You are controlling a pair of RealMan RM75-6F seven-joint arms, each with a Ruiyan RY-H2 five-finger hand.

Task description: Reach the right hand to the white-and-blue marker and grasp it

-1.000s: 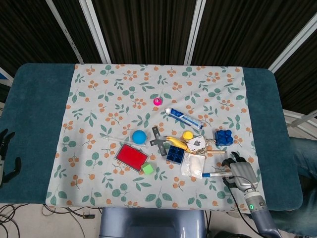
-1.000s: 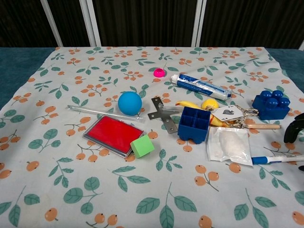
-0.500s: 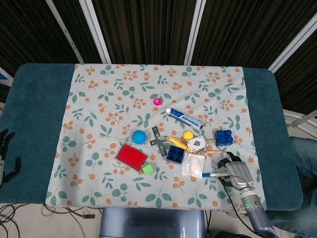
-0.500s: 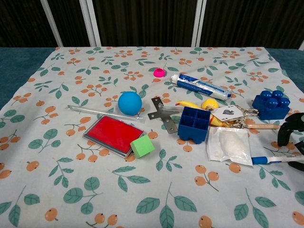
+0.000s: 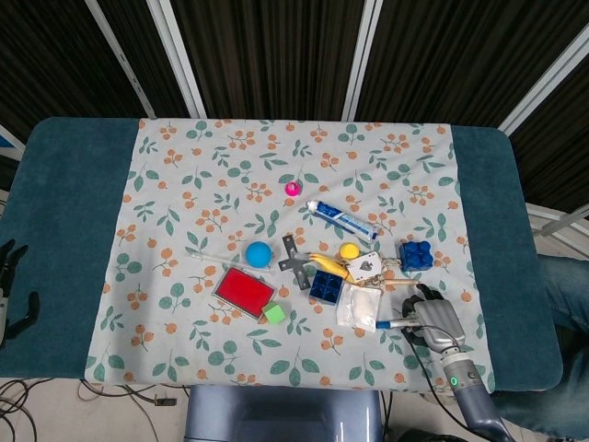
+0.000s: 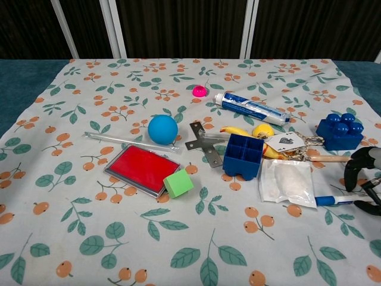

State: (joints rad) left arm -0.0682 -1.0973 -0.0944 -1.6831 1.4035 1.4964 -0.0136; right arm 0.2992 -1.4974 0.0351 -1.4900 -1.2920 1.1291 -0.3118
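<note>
The white-and-blue marker [image 5: 390, 323] [image 6: 334, 199] lies flat near the table's front right, its blue cap pointing left beside a clear plastic pouch [image 6: 287, 182]. My right hand [image 5: 433, 316] [image 6: 363, 182] is over the marker's right end. Its dark fingers [image 6: 351, 171] arch down on the far side and the thumb [image 6: 370, 208] sits on the near side, with a gap to the pen's barrel. My left hand [image 5: 11, 290] hangs over the table's left end, holding nothing, fingers apart.
Just behind my right hand lie a blue toy brick [image 6: 339, 131], a wooden stick [image 6: 326, 158] and a key ring with a card [image 6: 289, 143]. Left of these are a blue box [image 6: 243, 155], toothpaste tube [image 6: 251, 107], banana, balls, red pad [image 6: 141, 169] and green cube [image 6: 178, 183].
My right hand has moved left along the marker, from past its right end to over it, and its fingers now straddle the barrel. The marker has not moved.
</note>
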